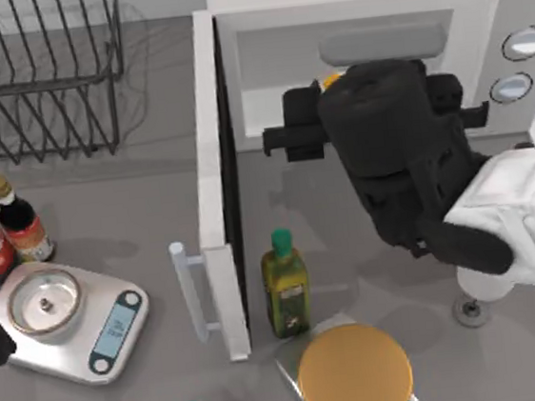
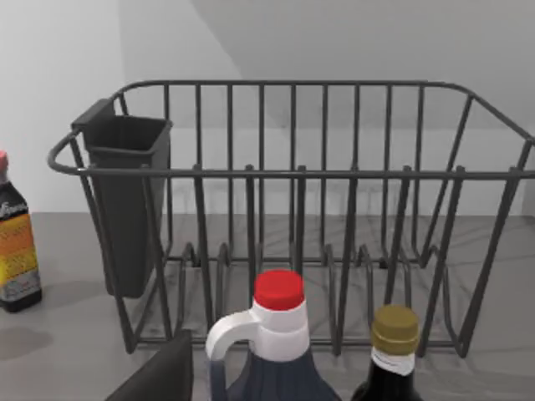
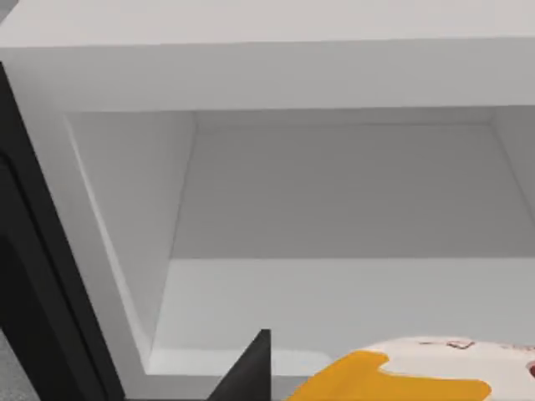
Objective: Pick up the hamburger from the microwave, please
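At the microwave's [image 1: 347, 48] open mouth, our right gripper [image 1: 333, 98] is at the hamburger [image 3: 418, 372], finger state unclear; next, we draw it back out of the microwave.

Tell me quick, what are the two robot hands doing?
Left gripper: parked at the table's left edge; cannot be told.
Right gripper: at the microwave opening, at the hamburger; cannot be told.

White microwave [image 1: 478, 15], seemingly yellow-and-white hamburger [image 3: 418, 376], green-capped bottle [image 1: 285, 285].

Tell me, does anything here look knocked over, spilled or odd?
Nothing stands out. The microwave door hangs open, the green-capped bottle stands upright, and the hamburger sits at the cavity mouth, at the right gripper.
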